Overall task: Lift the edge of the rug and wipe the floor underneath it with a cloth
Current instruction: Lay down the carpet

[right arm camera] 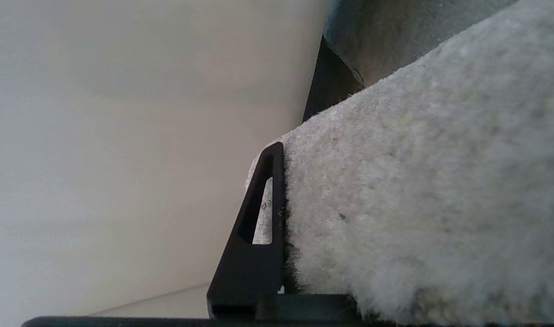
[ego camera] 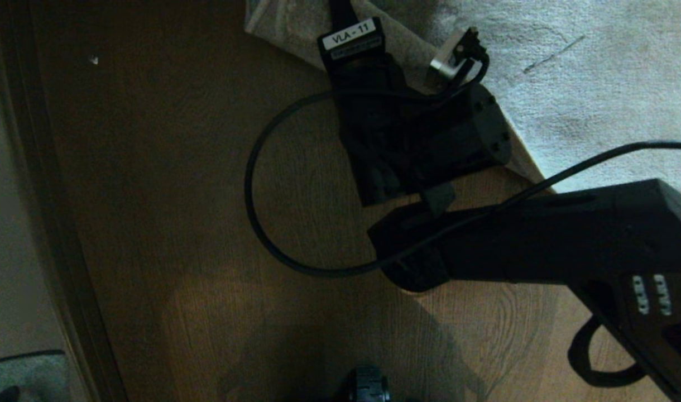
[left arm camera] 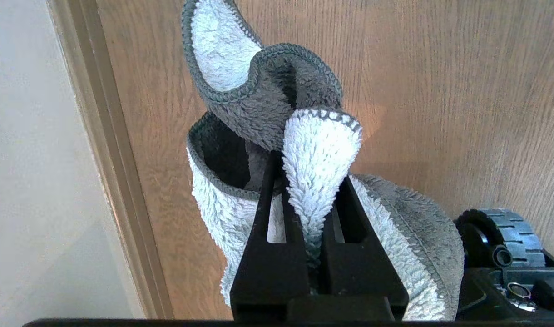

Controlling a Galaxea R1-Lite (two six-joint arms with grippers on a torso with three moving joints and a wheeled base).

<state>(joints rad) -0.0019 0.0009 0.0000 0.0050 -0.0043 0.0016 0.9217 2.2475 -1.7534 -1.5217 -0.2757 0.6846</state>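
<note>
Floor: brown wood-grain plank floor, skirting beside it.
Rug: grey-beige short-pile rug edge, limp, heavy; right gripper clenched on its border.
Cloth: fluffy grey-white cloth, soft; left gripper grips it.

Open floor left of the right arm, dark baseboard bounding it, looping cable crossing.

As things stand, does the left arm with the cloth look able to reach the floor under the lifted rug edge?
Probably yes: the right gripper holds the rug edge up, and the left gripper clamps the cloth over bare floor; nothing visible blocks it.
</note>
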